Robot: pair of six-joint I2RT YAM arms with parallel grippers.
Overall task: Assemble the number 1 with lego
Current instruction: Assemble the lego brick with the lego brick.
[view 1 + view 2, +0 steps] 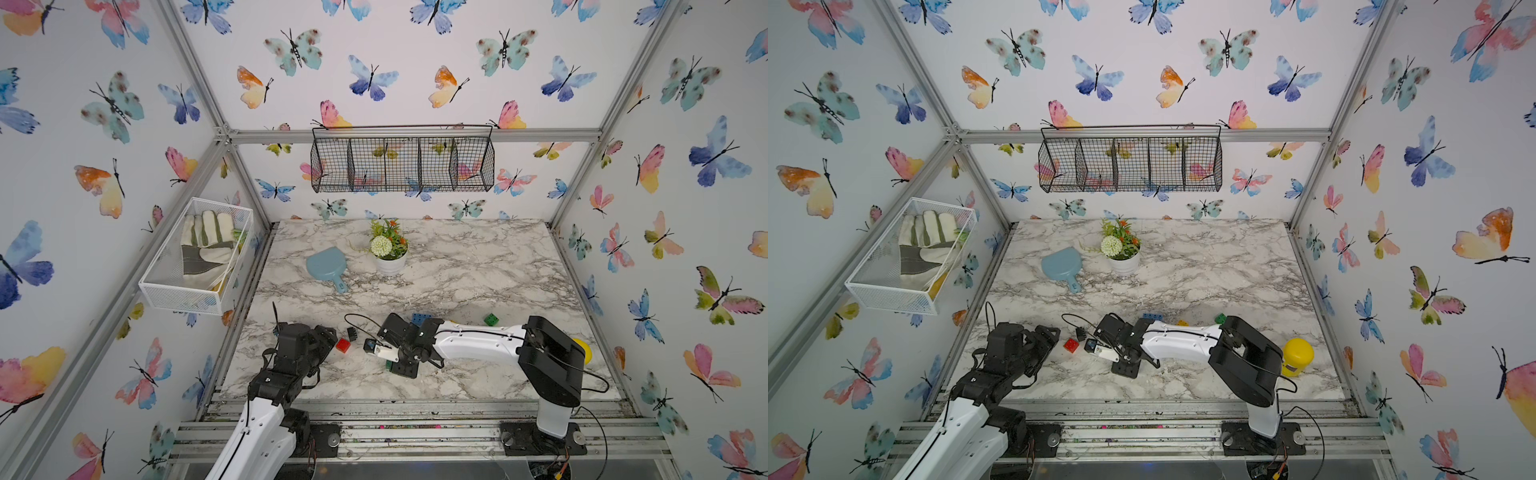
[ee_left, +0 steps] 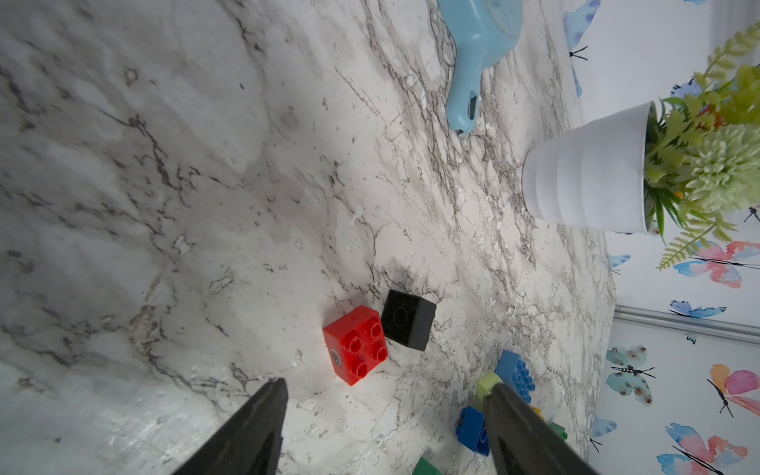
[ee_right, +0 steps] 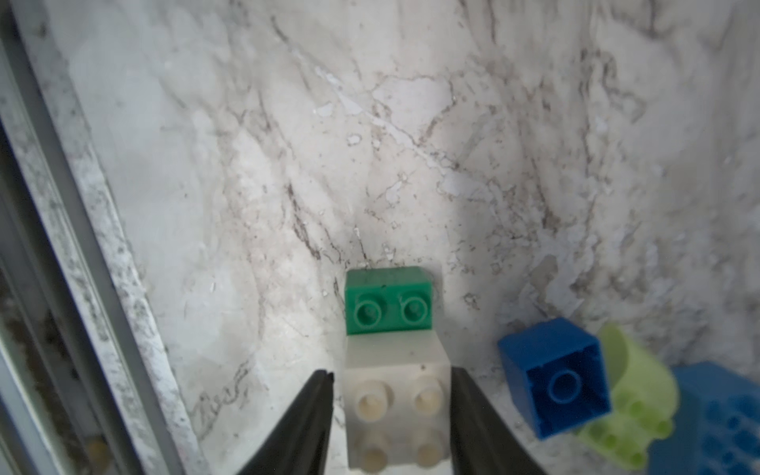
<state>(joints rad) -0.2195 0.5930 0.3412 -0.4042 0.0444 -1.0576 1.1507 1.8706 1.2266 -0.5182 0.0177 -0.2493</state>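
brick (image 3: 395,395), white, on a green brick toward the front of the marble table (image 3: 288,144), the green brick's end sticking out from under it.
right gripper (image 3: 390,372) straddles the white brick, jaws parted, a sliver of gap on one side; left gripper (image 2: 386,384) gapes empty beside a red brick (image 2: 357,344).

Both top views look down from high above the front edge of the table (image 1: 478,266) toward the back wall (image 1: 523,162), far enough to hold the whole scene, and they share nearly all of it. The left wrist view skims low toward the back edge. The right wrist view looks steeply down, very close. Both wrist views share the blue brick (image 2: 473,429) and lime brick (image 2: 487,383).
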